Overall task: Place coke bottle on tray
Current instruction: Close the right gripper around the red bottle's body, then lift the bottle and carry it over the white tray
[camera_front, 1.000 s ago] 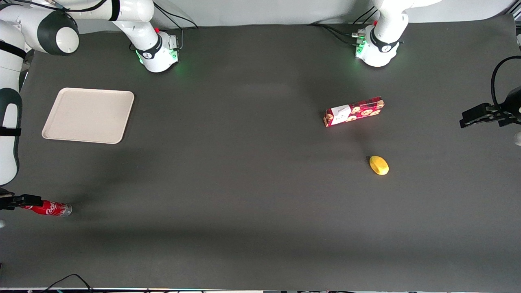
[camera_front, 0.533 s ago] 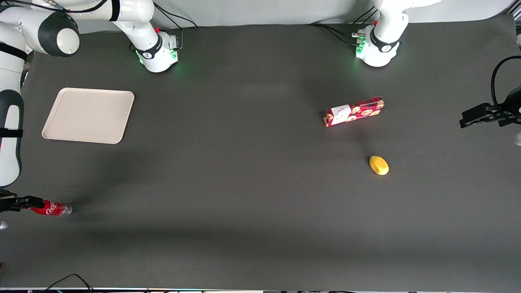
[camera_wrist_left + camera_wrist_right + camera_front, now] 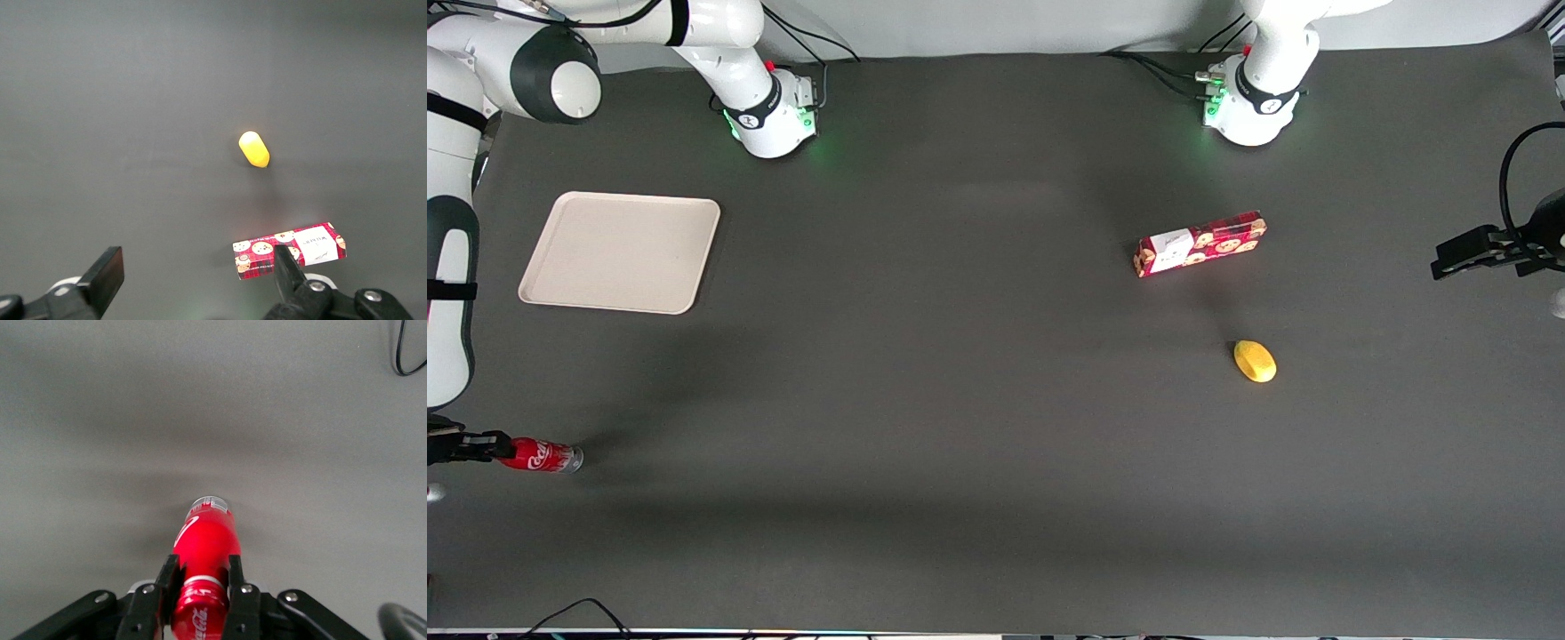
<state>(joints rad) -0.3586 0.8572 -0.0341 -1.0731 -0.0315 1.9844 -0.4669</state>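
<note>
A: Jaws first. How are they sitting?

B: The gripper (image 3: 200, 583) is clamping the coke bottle (image 3: 203, 557) near its capped end, one black finger (image 3: 168, 577) pressing each side of the red body. Nothing is showing between pads and bottle in the right wrist view.

A: And the bottle's lie?

B: It is pointing straight out from the jaws, silvery base leading, white script running along the body. In the front view the coke bottle (image 3: 541, 455) is looking roughly level over the dark table (image 3: 960, 427), with the gripper (image 3: 482, 444) at the working arm's end. Whether the base is touching the mat, I am not able to tell.

A: Where is the tray standing relative to the jaws?

B: The tray (image 3: 620, 252) is lying farther from the front camera than the jaws, well apart from them and a little way toward the parked arm's end. It is sitting flat, cream-beige, nothing on it. So the bottle is staying off the tray.

A: Anything else out from there?

B: Much farther toward the parked arm's end, a yellow lemon-like object (image 3: 1255, 361) is resting on the mat, well apart from the jaws. A red cookie box (image 3: 1200, 243) is lying near it, farther from the front camera. The left wrist view is catching both: the yellow lemon-like object (image 3: 254, 149) and the red cookie box (image 3: 289, 249), apart from each other.
</note>
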